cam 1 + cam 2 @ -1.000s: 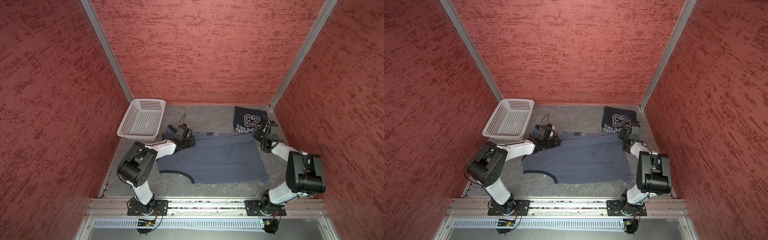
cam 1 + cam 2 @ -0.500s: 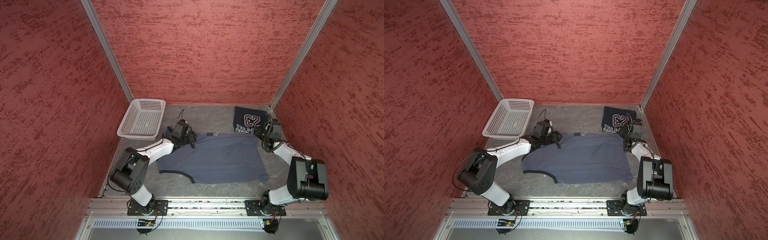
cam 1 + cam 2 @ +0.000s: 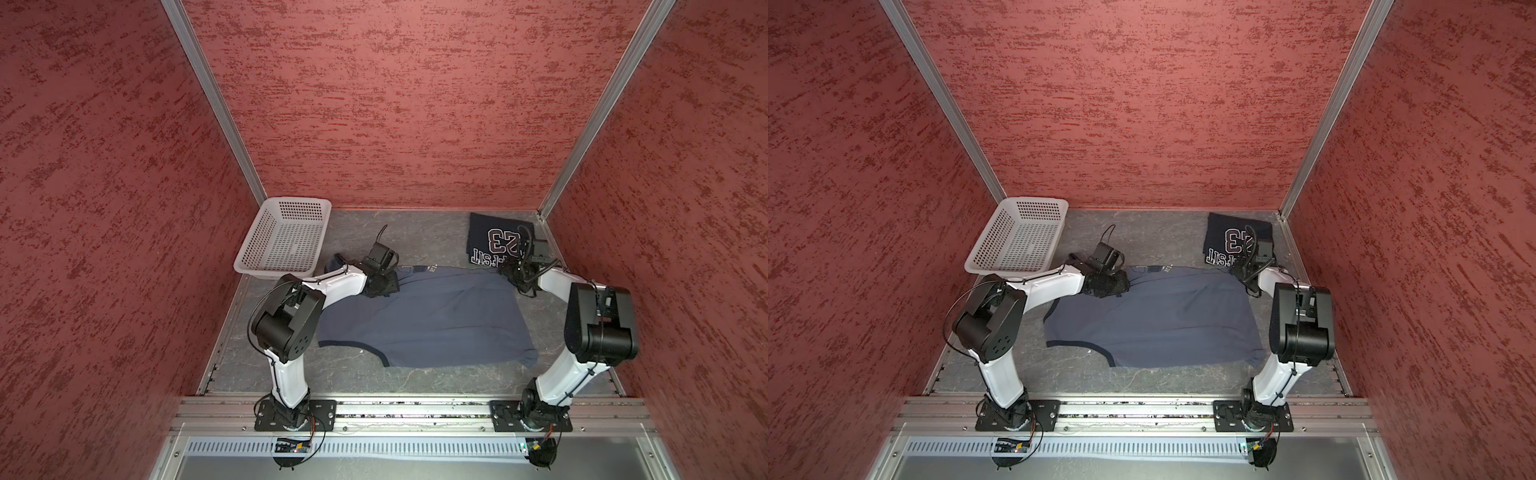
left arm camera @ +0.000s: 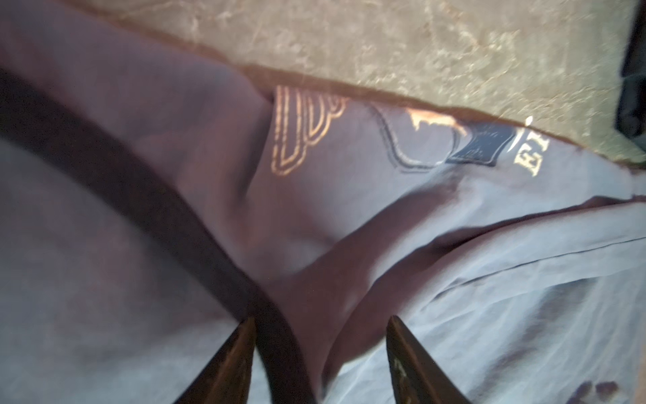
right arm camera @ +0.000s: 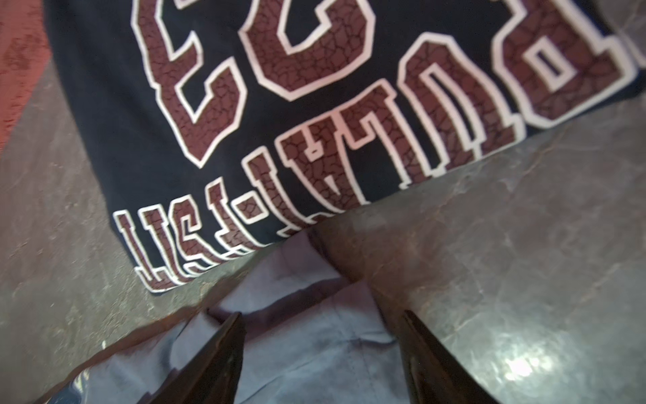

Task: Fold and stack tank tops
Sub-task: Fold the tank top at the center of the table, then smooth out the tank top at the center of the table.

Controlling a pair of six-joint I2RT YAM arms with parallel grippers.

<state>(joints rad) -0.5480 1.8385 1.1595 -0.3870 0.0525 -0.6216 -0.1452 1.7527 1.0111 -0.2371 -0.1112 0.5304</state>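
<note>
1. Nearest you, the blue-grey top (image 3: 428, 320) lies spread on the grey table (image 3: 415, 382) between the two arms, as both top views show.
2. At its far left edge your left gripper (image 4: 321, 320) stands with jaws apart and grips nothing. The top's dark trim band runs beneath the fingers.
3. At the far right corner your right gripper (image 5: 322, 314) is spread wide and empty, with the cloth corner loose below it.
4. Just beyond, the folded navy top (image 3: 490, 241) lies lettering-up by the back wall. The blue-grey corner reaches its edge.
5. Your white basket (image 3: 299, 200) sits at the back left, apart from both tops.
</note>
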